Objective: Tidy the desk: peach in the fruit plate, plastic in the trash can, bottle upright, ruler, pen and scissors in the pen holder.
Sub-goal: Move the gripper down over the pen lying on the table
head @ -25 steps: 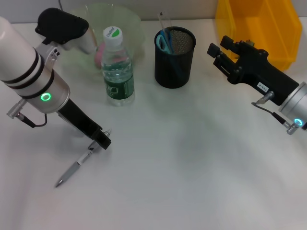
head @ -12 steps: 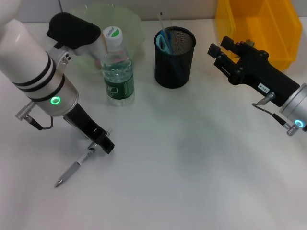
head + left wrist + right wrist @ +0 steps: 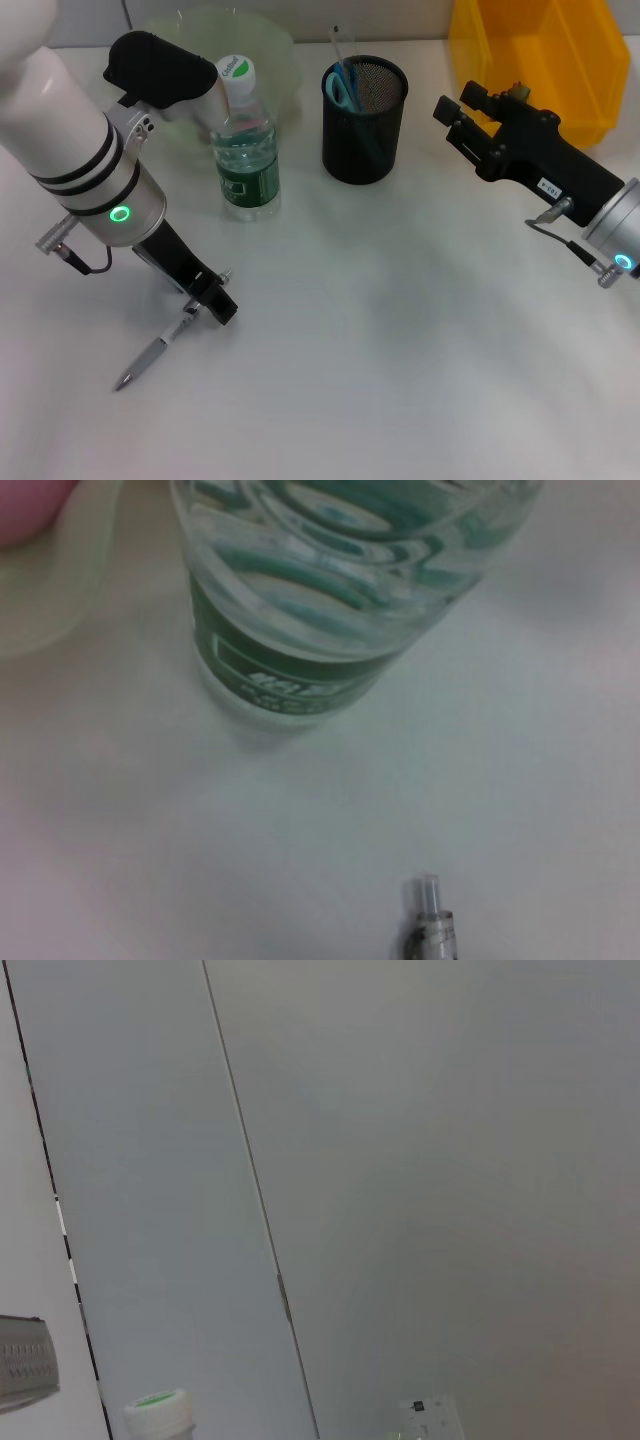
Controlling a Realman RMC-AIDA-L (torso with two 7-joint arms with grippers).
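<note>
Pen (image 3: 160,347) flat on worktop; left end effector (image 3: 213,298) remains at its upper end, grip state unclear. Right end effector (image 3: 462,112) open, idle near holder (image 3: 364,120).

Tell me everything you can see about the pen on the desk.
The pen is slim, with a grey barrel and a pointed tip. It lies flat on the white desk, slanted, tip toward the robot and its clear back end toward the water bottle. The left gripper is down at that back end; whether it is gripping the pen is unclear.
</note>
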